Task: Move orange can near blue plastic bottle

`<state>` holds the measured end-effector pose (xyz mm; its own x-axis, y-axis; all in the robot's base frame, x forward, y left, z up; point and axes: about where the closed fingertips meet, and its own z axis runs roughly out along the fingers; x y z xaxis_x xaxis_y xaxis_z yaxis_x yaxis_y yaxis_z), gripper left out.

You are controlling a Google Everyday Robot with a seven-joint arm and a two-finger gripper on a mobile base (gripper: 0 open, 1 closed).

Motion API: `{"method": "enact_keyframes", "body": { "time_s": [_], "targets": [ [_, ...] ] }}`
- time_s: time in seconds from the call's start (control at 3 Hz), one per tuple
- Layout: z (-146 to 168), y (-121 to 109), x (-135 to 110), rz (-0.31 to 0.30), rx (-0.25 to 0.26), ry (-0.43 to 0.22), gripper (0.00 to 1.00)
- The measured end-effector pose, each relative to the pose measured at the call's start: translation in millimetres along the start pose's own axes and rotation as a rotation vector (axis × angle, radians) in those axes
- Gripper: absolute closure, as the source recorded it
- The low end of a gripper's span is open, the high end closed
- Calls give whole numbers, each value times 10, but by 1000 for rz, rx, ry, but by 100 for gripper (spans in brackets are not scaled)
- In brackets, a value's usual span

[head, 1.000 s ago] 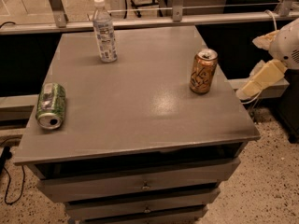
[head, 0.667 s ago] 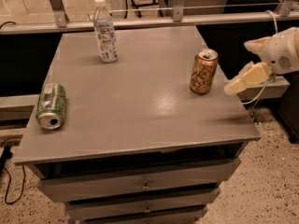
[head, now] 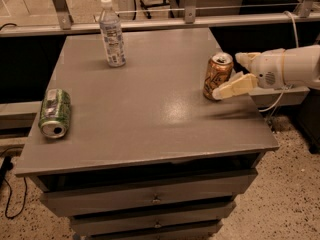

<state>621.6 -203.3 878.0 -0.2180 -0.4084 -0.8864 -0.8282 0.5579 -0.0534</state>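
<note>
orange can (head: pixel 217 76) is standing upright at the right-middle of the frame, close to the right edge of the grey cabinet top (head: pixel 150 119). gripper (head: pixel 229 77) is coming in from the right edge of the frame at can height. it's looking open: the lower cream finger (head: pixel 235 86) is lying along the front of the can base w/ its tip at the can's foot, and the upper one is sitting by the can's top rim. can't tell if either is actually touching. it isn't clamping anything, and the can is sitting flat on the top, not lifted.

why it's like this, imo: a side approach at mid-height suits an upright can, letting the jaws straddle the body w/o tipping it. the open stance fits a pre-grasp step, so the task is looking barely begun.

blue plastic bottle (head: pixel 112 34) is standing upright at the upper left of the frame, near the back edge, well apart from the orange can. the can is needing a long carry left and back.

green can (head: pixel 55 112) is lying on its side at the left-middle, mouth facing the lower edge of the frame, away from the likely path.

counts: 2 cans (1 orange, 1 green), 1 bottle, 1 gripper on 1 white arm (head: pixel 292 66), 1 cabinet.
</note>
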Motion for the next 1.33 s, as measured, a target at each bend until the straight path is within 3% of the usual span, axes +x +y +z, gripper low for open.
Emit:
{"method": "enact_keyframes", "body": {
  "time_s": [0.33,0.67,1.0,1.33],
  "targets": [
    [272,86,-47,39,-37,-82,17],
    [349,141,-106,48,-54,-139,40],
    [211,155,-288,-8,-45,-179,64],
    [241,167,-286,-7,-49,-177,87]
  ]
}}
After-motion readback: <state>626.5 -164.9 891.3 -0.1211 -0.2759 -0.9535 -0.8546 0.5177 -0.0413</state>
